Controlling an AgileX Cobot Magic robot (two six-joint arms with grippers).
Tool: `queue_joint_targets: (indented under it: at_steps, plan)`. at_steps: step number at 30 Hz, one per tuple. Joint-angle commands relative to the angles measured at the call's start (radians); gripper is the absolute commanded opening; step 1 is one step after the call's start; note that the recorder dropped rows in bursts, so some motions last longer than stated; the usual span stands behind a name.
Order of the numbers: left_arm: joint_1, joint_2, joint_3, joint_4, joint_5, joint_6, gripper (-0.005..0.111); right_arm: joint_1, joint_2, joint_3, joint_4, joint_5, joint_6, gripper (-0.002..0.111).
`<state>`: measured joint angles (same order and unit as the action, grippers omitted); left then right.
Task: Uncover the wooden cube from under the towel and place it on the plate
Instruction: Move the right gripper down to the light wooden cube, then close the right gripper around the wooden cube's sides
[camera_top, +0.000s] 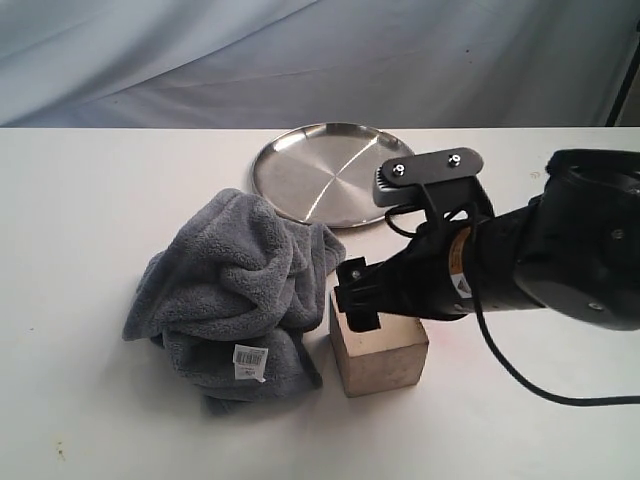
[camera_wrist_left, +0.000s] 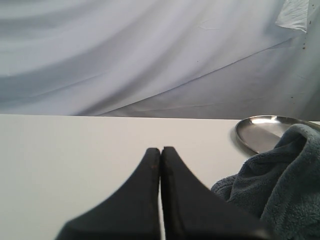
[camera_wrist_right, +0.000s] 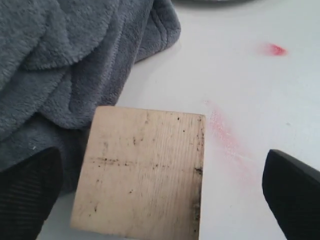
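1. Nearest of all sits the wooden cube (camera_top: 378, 357) on the white table (camera_top: 80, 200), right of centre, bare and mostly in view. The uncovering part of the job looks done.
2. Just left of it lies the towel (camera_top: 235, 300), bunched in a heap with its white tag (camera_top: 250, 362) facing near. Its edge reaches the cube's left face, though I cannot tell whether the two touch.
3. Over the cube's far-left top hangs the right claw (camera_top: 360, 295). In its own wrist view the right claw (camera_wrist_right: 160, 170) is spread wide, one finger (camera_wrist_right: 25, 195) over the towel side and the other over bare table, with the cube (camera_wrist_right: 142, 172) between them. Nothing is gripped yet.
4. So the step in hand is taking hold of the cube. I judge the next move calls for lowering the fingers down either side of it, then closing on two opposite faces. The towel-side finger has little room and might pinch fleece along with the wood.
5. A faint red smear (camera_wrist_right: 225, 135) marks the table right of the cube.
6. The left claw (camera_wrist_left: 160, 190) shows only in its own view, well above the table, with its fingers pressed together on nothing. The towel (camera_wrist_left: 280, 190) lies beside it.
7. Farthest stands the plate (camera_top: 330, 185), with nothing on it, beyond the towel and the cube. The carry goes away from the near edge and slightly left.
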<state>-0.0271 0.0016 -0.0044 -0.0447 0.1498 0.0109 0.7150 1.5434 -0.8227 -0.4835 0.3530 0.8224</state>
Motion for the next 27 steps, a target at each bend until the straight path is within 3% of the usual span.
queue_joint_targets:
  at_steps: [1, 9, 18, 27]
  plan:
    - [-0.001, -0.002, 0.004, 0.001, -0.004, 0.001, 0.001, 0.015, 0.039, 0.005, -0.014, -0.025, 0.025, 0.105]
    - [-0.001, -0.002, 0.004, 0.001, -0.004, -0.003, 0.001, 0.063, 0.058, 0.005, -0.014, -0.069, 0.076, 0.105]
    - [-0.001, -0.002, 0.004, 0.001, -0.004, -0.001, 0.001, 0.063, 0.058, 0.005, -0.06, 0.009, 0.233, 0.105]
    - [-0.001, -0.002, 0.004, 0.001, -0.004, -0.001, 0.001, 0.063, 0.058, 0.005, -0.093, -0.011, 0.223, 0.105]
